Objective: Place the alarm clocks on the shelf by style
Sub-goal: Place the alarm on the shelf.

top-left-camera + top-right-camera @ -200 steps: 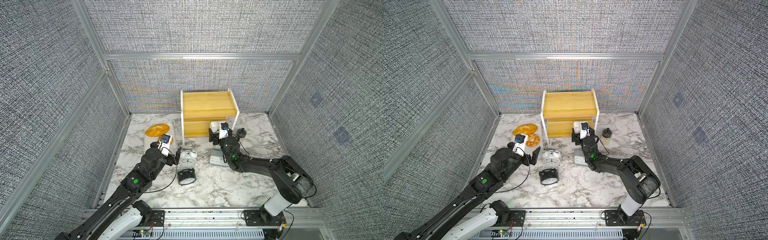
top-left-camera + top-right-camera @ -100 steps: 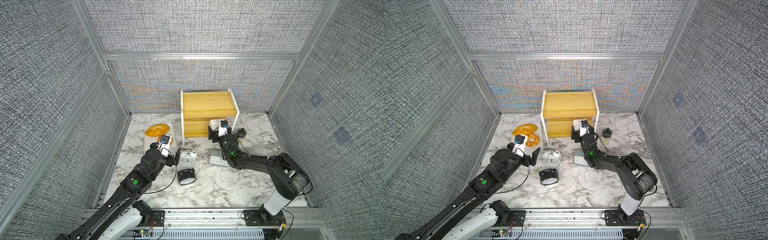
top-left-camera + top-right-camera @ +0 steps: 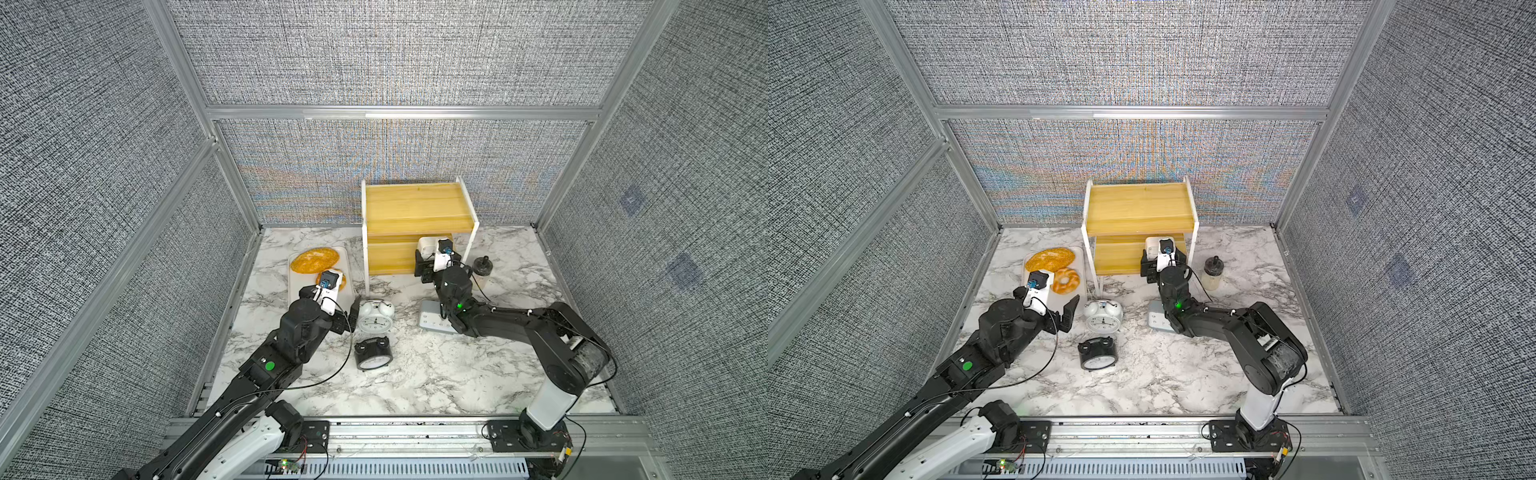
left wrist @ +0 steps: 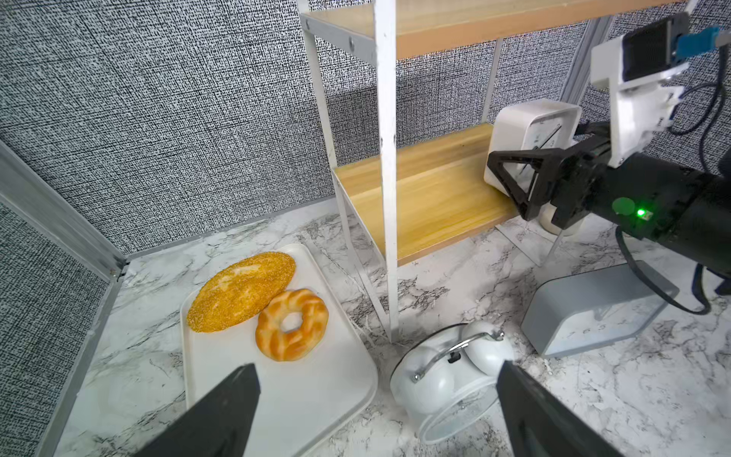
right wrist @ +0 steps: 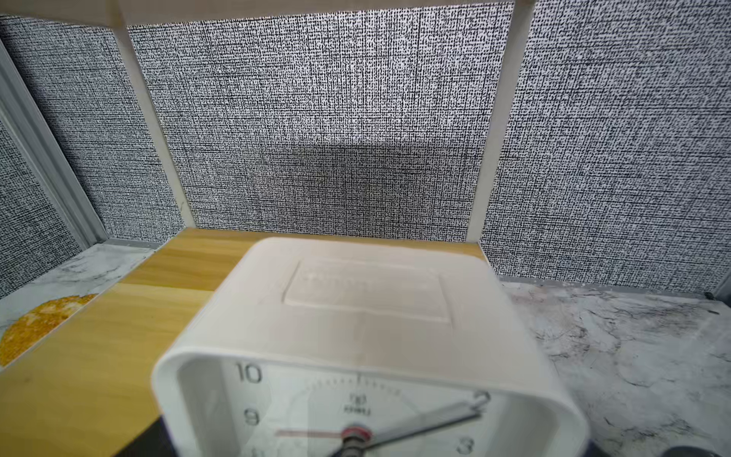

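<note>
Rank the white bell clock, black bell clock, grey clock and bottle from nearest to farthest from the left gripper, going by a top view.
From the left gripper, jaws open:
1. white bell clock, just right of the jaws.
2. black bell clock, nearer the front.
3. grey clock, standing upright further right.
4. bottle, farthest back and right.

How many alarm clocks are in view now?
4. Square white clock in the right gripper at the lower board of the shelf; white bell clock, black bell clock and grey clock standing on the table. None seems hidden.
</note>
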Robot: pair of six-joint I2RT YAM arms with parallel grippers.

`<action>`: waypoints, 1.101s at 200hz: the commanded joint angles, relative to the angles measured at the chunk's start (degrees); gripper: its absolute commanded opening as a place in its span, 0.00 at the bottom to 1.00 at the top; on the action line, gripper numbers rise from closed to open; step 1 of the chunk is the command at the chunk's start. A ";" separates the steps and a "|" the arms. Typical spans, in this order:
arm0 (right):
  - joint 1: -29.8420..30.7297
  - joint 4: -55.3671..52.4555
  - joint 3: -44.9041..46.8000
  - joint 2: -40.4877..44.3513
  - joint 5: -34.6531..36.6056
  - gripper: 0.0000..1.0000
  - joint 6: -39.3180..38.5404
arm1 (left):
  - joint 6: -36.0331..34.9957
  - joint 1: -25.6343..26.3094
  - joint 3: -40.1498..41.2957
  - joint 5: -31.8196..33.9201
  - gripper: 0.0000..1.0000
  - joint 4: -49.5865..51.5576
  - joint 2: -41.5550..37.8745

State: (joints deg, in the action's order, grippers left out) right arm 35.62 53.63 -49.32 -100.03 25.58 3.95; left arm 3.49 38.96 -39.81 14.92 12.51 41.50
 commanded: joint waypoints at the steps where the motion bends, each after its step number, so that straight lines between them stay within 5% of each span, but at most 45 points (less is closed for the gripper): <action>1: 0.37 -3.44 -0.34 -0.77 0.47 0.77 0.87 | 0.03 -0.02 0.09 0.09 1.00 -0.12 -0.32; 220: 1.36 -6.17 -0.02 -0.19 2.27 0.99 0.36 | -0.42 -0.05 0.97 0.73 1.00 0.10 -2.08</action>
State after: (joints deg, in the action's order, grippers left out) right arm 36.80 49.06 -49.39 -100.38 27.03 3.70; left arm 3.42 38.96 -38.83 15.09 12.53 39.51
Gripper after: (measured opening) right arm 0.989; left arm 0.998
